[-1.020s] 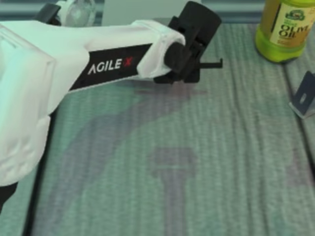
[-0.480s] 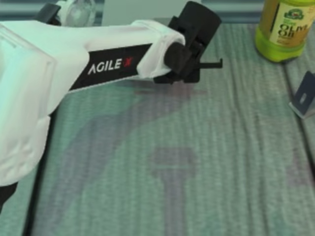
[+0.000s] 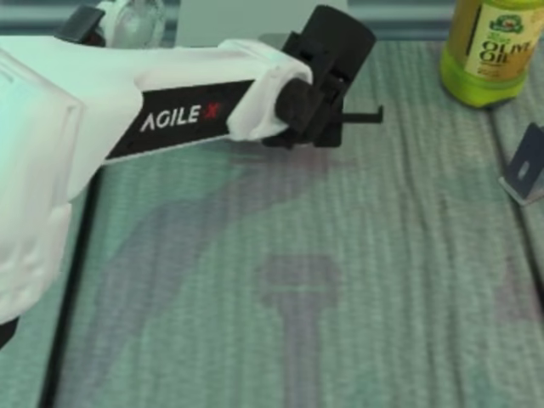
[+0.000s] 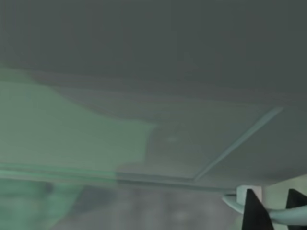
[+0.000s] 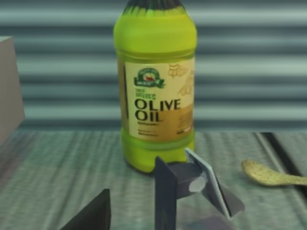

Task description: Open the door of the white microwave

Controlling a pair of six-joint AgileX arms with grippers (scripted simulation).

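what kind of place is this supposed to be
Probably a mock kitchen worktop in a simulation: an olive oil bottle stands on a green slatted table, a spoon lies near it, and the white microwave sits at the back edge.

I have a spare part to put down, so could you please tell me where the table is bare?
The wide middle and near stretch of the table is bare, bordered by the left arm and the small grey bracket. The far edge is crowded: left end effector, white microwave, olive oil bottle.
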